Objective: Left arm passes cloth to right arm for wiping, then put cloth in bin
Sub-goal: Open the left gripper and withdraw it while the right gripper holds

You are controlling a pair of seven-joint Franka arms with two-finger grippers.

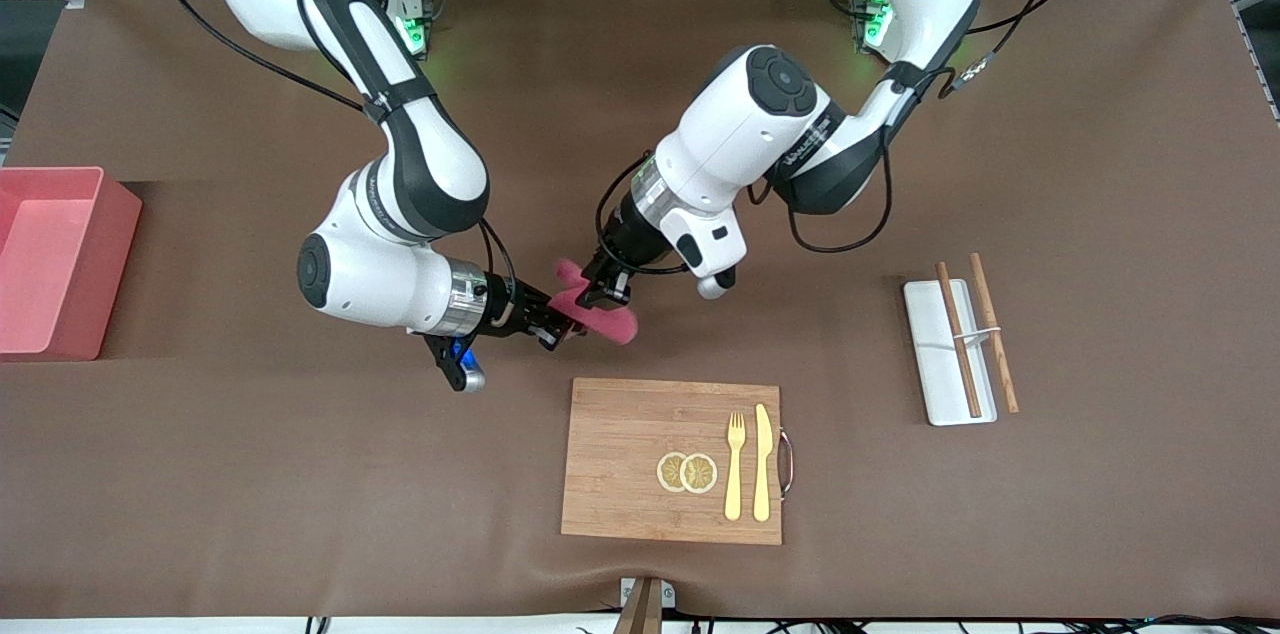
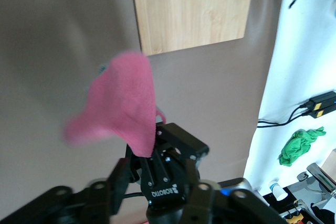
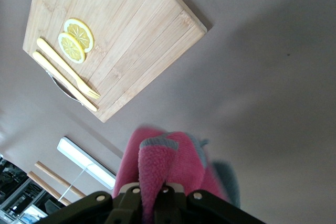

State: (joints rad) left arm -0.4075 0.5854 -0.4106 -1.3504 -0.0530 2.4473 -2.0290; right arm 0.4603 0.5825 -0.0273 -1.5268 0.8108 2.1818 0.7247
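The magenta-red cloth (image 1: 610,322) hangs in the air over the bare table, just off the wooden board's edge. My right gripper (image 1: 565,319) is shut on it; in the right wrist view the cloth (image 3: 168,161) is pinched between my right gripper's (image 3: 152,192) pads. My left gripper (image 1: 600,292) is right beside the cloth, fingers spread wide. In the left wrist view my left gripper (image 2: 149,190) is open, and between its fingers the right gripper (image 2: 157,150) holds the cloth (image 2: 123,106). The pale pink bin (image 1: 120,254) stands at the right arm's end of the table.
A wooden board (image 1: 640,454) with two lemon slices (image 1: 687,472), a yellow fork (image 1: 735,464) and a yellow knife (image 1: 762,462) lies near the front camera. A white tray (image 1: 945,384) with chopsticks (image 1: 960,339) lies toward the left arm's end.
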